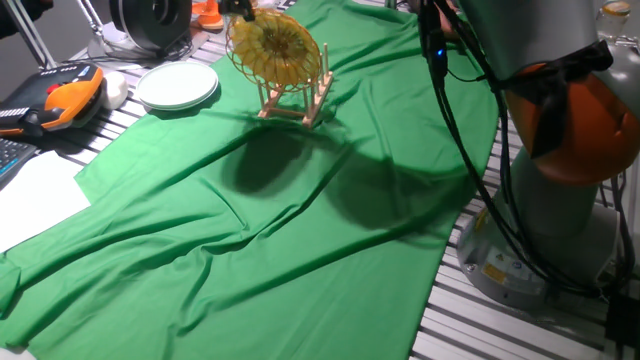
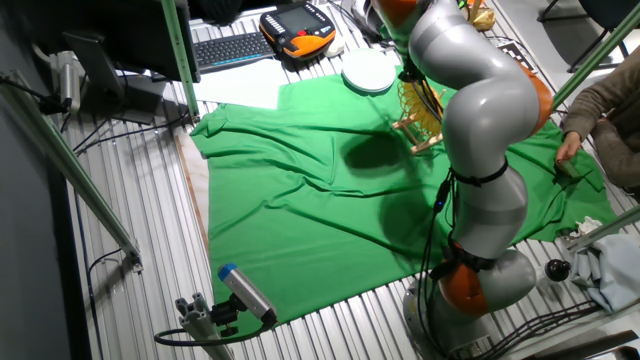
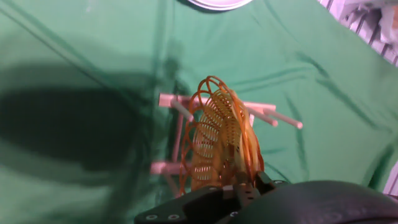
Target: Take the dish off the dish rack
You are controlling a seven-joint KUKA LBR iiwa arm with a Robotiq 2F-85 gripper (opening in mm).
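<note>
The golden wicker dish (image 1: 275,50) hangs on edge from my gripper, above the small wooden dish rack (image 1: 300,105) at the far end of the green cloth. My gripper (image 1: 240,12) is at the dish's top rim. In the hand view the dish (image 3: 217,143) rises straight into my gripper (image 3: 239,185), whose jaws sit close on either side of the rim. The fingertips are mostly hidden by the hand's body. In the other fixed view the dish (image 2: 418,100) and rack (image 2: 420,140) are partly hidden behind my arm.
Stacked white plates (image 1: 177,85) lie left of the rack at the cloth's edge. An orange teach pendant (image 1: 65,100) sits further left. The green cloth (image 1: 300,230) is wrinkled. My arm's base (image 1: 540,200) stands at the right, with cables hanging.
</note>
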